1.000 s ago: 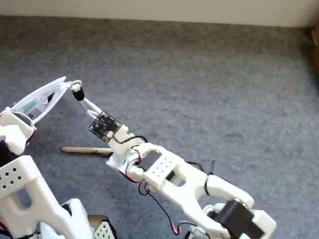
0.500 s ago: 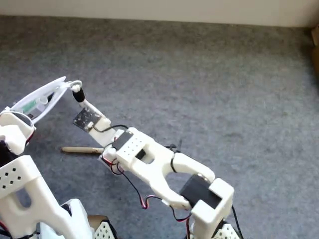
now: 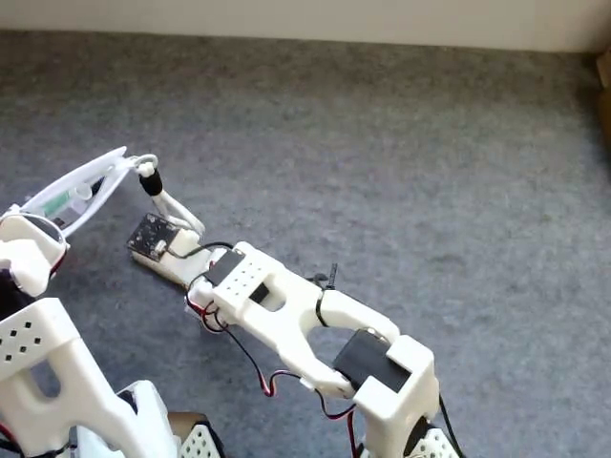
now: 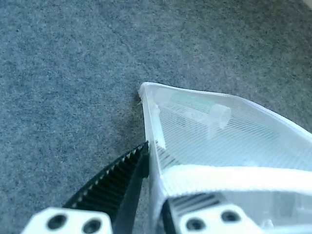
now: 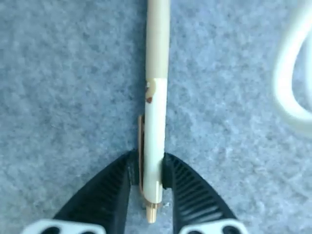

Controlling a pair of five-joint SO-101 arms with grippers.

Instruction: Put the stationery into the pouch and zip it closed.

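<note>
A translucent white mesh pouch (image 3: 74,194) is held up at the left of the carpet. My left gripper (image 4: 153,195) is shut on its edge, and a green and clear item (image 4: 195,105) lies inside the pouch (image 4: 219,131). The pouch's white zip cord with a black bead (image 3: 150,180) hangs at its far corner. A cream pen (image 5: 157,97) lies on the carpet. My right gripper (image 5: 148,183) is shut on the pen at its clip end, both black fingers (image 5: 187,187) pressing its sides. In the high view the right gripper (image 3: 164,260) sits low, just below the pouch.
Grey carpet covers the whole surface, with a pale wall strip (image 3: 305,19) along the far edge. A white cord loop (image 5: 290,73) hangs close beside the pen. The left arm's white body (image 3: 48,372) fills the near left corner.
The right arm has swung left and dropped toward the carpet, and its gripper now covers the pen that lay in the open before. The pouch and left arm have held still.
</note>
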